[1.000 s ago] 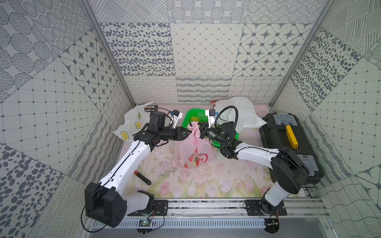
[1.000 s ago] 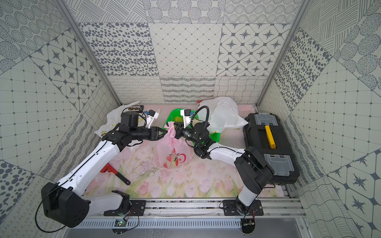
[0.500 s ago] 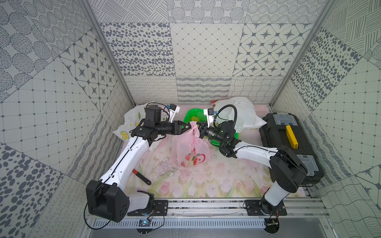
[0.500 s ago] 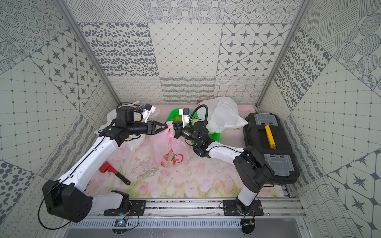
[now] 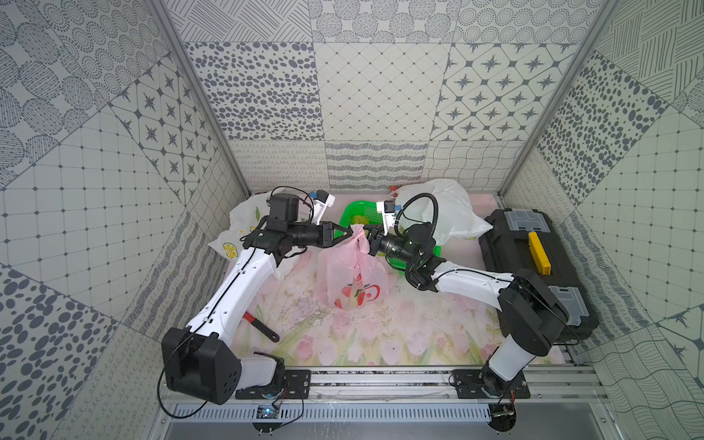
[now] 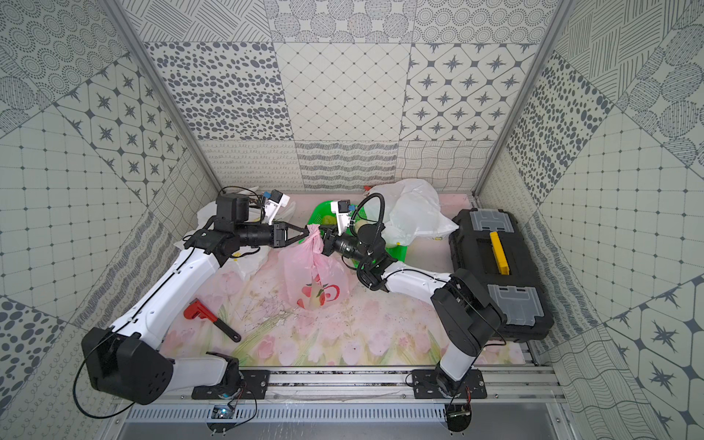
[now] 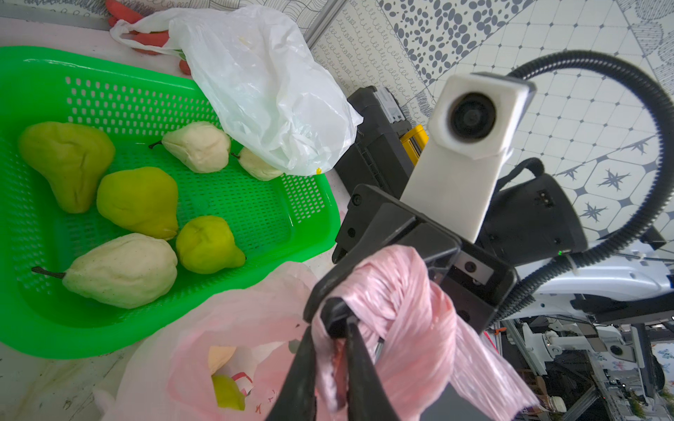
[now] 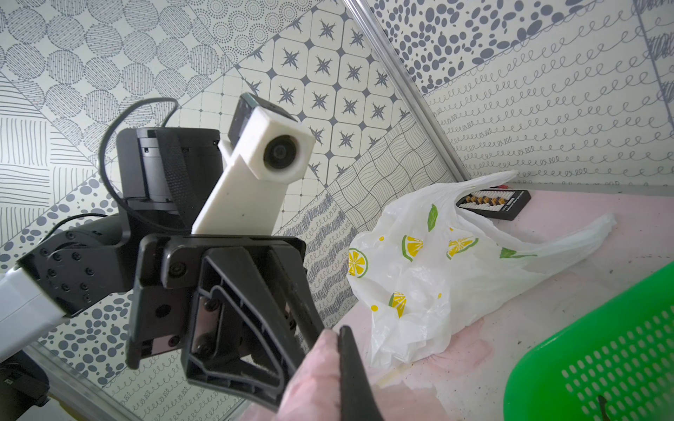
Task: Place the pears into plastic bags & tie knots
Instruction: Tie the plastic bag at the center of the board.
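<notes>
Black toolbox [image 5: 506,266] sits beside the right arm; the plain white bag [image 7: 270,91] droops over the rim of the green basket [image 7: 91,328], half hiding one of the pears [image 7: 138,200]. Pink bag [image 5: 352,274] stands mid-mat, left gripper [image 5: 347,233] and right gripper [image 5: 368,237] both pinched on its twisted handles. Red wrench [image 6: 196,309] lies apart.

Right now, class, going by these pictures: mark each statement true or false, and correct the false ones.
1. The left hand and right hand both pinch the pink bag at its twisted top. True.
2. The green basket is empty. False: the basket holds six pears.
3. The toolbox stands open. False: its lid is shut.
4. No hand holds the lemon-print bag. True.
</notes>
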{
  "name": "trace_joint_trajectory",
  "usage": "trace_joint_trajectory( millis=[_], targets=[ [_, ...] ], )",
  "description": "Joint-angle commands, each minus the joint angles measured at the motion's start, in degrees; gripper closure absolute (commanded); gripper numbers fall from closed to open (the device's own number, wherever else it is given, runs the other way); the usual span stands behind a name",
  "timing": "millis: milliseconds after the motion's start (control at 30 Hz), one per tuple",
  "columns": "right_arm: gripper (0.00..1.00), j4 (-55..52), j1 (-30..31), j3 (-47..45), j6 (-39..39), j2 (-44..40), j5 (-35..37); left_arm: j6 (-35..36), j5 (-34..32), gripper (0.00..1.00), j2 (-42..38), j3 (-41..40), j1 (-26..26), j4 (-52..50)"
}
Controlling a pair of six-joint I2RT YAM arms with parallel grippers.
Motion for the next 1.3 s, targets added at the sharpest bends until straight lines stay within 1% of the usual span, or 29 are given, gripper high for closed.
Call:
trace_joint_trajectory(
  millis=[0, 67, 133, 167, 200, 233, 267, 333, 367, 400, 433, 467, 500, 567, 667, 800, 900, 1000, 1067, 1133, 1267],
  targets=[
    [1.00, 3.87, 0.04, 1.67, 1.06, -0.10, -1.12, 3.66, 2.83, 0.97, 0.23, 0.90, 0.03, -3.40],
    [1.00, 3.87, 0.00, 1.55, 1.13, -0.25, -1.20, 3.81, 2.80, 1.00, 0.37, 1.17, 0.11, -3.77],
    [1.00, 3.63, 0.07, 1.59, 0.91, -0.52, -1.52, 3.99, 2.68, 1.00, 0.41, 1.30, 0.11, -3.81],
    [0.99, 3.04, 0.05, 1.61, 0.69, -0.75, -1.73, 4.12, 2.43, 1.00, 0.61, 1.47, 0.18, -4.03],
    [0.96, 2.28, 0.06, 1.48, 0.56, -1.00, -1.96, 4.20, 2.12, 1.00, 0.64, 1.63, 0.19, -4.14],
    [0.90, 1.36, -0.04, 1.26, 0.38, -1.50, -1.94, 4.21, 1.47, 1.00, 0.76, 1.89, 0.42, -4.52],
    [0.82, 0.83, -0.22, 0.44, 0.73, -2.39, -1.48, 4.13, 0.75, 1.00, 0.83, 2.15, 0.57, -4.91],
    [0.67, -0.48, -1.01, -2.05, 2.61, -4.86, 0.45, 3.67, -0.64, 1.00, 1.02, 2.52, 1.18, -5.44],
    [0.62, -4.10, -1.71, -3.07, 3.99, -7.05, 2.14, 3.24, -1.39, 1.00, 1.03, 2.68, 1.63, -5.63],
    [0.59, -10.25, -2.24, -3.18, 4.41, -9.50, 4.06, 2.91, -2.25, 1.00, 1.20, 2.94, 2.00, -5.88],
    [0.57, -21.14, -2.39, -1.78, 3.19, -12.74, 6.67, 2.73, -3.24, 1.00, 1.41, 3.27, 2.37, -6.45],
    [0.54, -33.35, -1.98, 1.00, 0.72, -15.60, 9.51, 2.64, -4.05, 1.00, 1.64, 3.64, 2.64, -6.96],
    [0.52, -42.93, -1.48, 3.86, -0.68, -17.31, 12.06, 2.59, -4.33, 1.00, 1.81, 3.88, 2.78, -7.25],
    [0.49, -59.76, -0.68, 9.84, -0.67, -19.35, 15.70, 2.31, -4.54, 1.00, 1.79, 4.27, 2.89, -6.91],
    [0.47, -76.10, 1.77, 17.55, 1.26, -19.13, 16.43, 1.93, -5.29, 1.00, 1.75, 4.76, 2.96, -6.64],
    [0.45, -91.38, 6.47, 29.14, 3.40, -14.34, 16.33, 1.85, -5.46, 1.00, 2.00, 5.61, 2.90, -6.75],
    [0.44, -97.69, 8.78, 36.64, 3.98, -10.14, 16.33, 1.49, -5.04, 1.00, 1.87, 5.31, 2.86, -6.12],
    [0.43, -100.06, 9.65, 41.94, 3.31, -6.60, 16.60, 0.98, -4.03, 1.00, 1.56, 4.91, 2.83, -5.41],
    [0.44, -100.26, 9.58, 44.36, 2.81, -4.46, 16.00, 1.01, -3.81, 1.00, 1.27, 4.66, 2.84, -5.36],
    [0.47, -99.67, 9.27, 46.02, 2.79, -2.66, 14.80, 1.20, -3.53, 1.00, 0.78, 4.47, 2.82, -5.29],
    [0.51, -95.25, 7.72, 46.44, 5.07, -0.40, 10.44, 1.25, -2.91, 1.00, 0.04, 4.05, 2.83, -5.30]
  ],
)
